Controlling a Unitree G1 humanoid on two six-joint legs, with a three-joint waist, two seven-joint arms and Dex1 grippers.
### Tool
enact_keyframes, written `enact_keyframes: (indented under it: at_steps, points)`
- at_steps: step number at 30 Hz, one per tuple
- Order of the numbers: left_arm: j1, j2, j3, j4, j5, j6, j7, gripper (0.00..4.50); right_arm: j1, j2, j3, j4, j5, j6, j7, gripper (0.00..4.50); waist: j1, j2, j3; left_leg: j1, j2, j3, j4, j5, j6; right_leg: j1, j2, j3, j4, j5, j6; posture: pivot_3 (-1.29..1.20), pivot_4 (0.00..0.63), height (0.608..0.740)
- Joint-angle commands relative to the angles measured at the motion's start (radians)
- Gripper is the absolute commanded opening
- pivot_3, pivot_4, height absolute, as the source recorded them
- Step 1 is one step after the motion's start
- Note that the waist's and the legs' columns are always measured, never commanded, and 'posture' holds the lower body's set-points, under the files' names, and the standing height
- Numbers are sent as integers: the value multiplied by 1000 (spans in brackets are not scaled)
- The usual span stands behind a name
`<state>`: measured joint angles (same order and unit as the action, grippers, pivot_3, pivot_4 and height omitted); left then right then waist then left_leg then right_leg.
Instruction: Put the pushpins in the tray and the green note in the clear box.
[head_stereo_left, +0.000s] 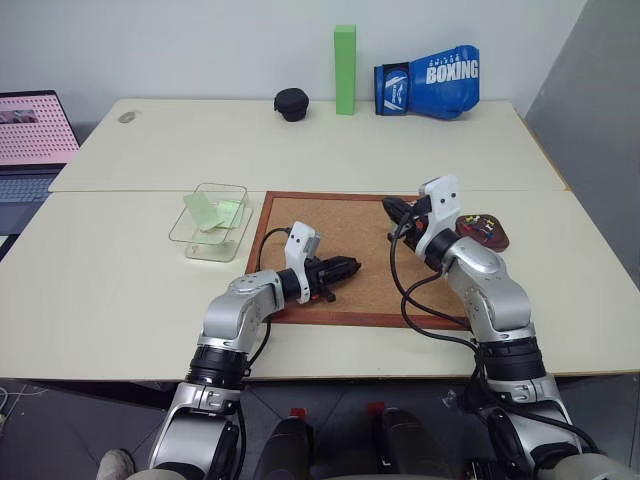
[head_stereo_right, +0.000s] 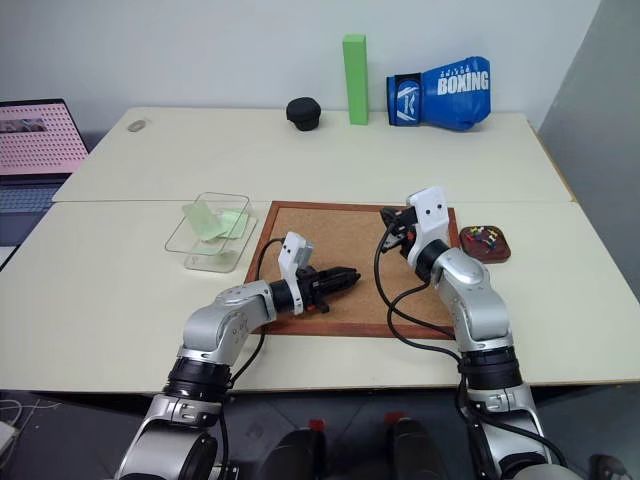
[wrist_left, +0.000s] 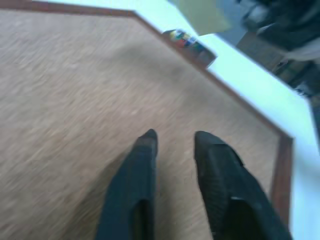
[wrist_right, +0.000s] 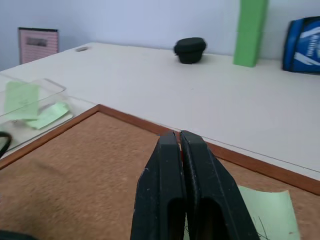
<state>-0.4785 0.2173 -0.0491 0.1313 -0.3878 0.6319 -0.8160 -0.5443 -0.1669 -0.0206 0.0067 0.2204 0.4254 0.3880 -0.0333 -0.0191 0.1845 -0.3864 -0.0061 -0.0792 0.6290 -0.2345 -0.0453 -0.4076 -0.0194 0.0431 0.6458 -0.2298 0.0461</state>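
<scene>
Left pincer (wrist_left: 172, 142) hangs low over the cork board (head_stereo_right: 340, 235), near the board's front edge, jaws narrowly parted and empty. Right pincer (wrist_right: 179, 142) is pressed shut above the board's right part; something thin is pinched between its tips. A green note (wrist_right: 267, 212) hangs from them, clear of the cork. The clear box (head_stereo_left: 212, 222), just off the board's left edge, already holds pale green paper. The tray (head_stereo_right: 482, 241) sits on the bench just off the board's right edge with coloured pushpins (head_stereo_right: 480, 236) inside. Risks, as judged: the thin note may slide out of the shut jaws; a careless sweep of the right arm could knock the tray and scatter pins.
</scene>
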Motion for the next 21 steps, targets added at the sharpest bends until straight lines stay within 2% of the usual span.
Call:
enact_keyframes:
  at_steps: [1,4,6,12,16,19,21]
  points:
    - [23,-5,1,-87,-32,10,14,2085,-52,38,-73,-17,59,32,-70,0,-3,0,0,0,0,0,0,0,0,0,0,0,0,0,0,0,150,740]
    - [7,-21,21,-90,-44,11,40,2774,-64,59,-119,-34,131,92,-82,0,-1,0,0,0,0,0,0,0,0,0,0,0,1,0,0,0,150,740]
    - [-13,-18,21,-82,-32,-15,48,3114,-57,42,-130,-66,195,151,-31,0,-1,0,0,0,0,0,0,0,0,0,0,0,1,0,0,0,150,740]
    - [-51,48,-36,-85,47,-182,-6,4344,17,-170,-84,-219,396,346,277,0,2,0,1,-3,0,0,0,0,0,-1,0,0,-2,0,0,0,150,740]
    - [-49,120,-88,-120,92,-312,-109,4452,22,-268,-89,-260,526,467,397,0,0,0,1,-5,0,0,0,0,0,-3,0,0,-2,0,0,0,150,740]
    - [-43,208,-143,-120,153,-524,-253,4452,-16,-320,-106,-250,647,588,460,0,-3,0,1,-5,0,0,0,0,0,-3,1,0,-1,0,0,0,150,740]
    - [-68,226,-146,-81,158,-623,-303,4452,-37,-345,-98,-245,699,645,490,0,-2,1,2,-5,1,0,0,0,0,-4,1,0,-1,0,-1,0,150,740]
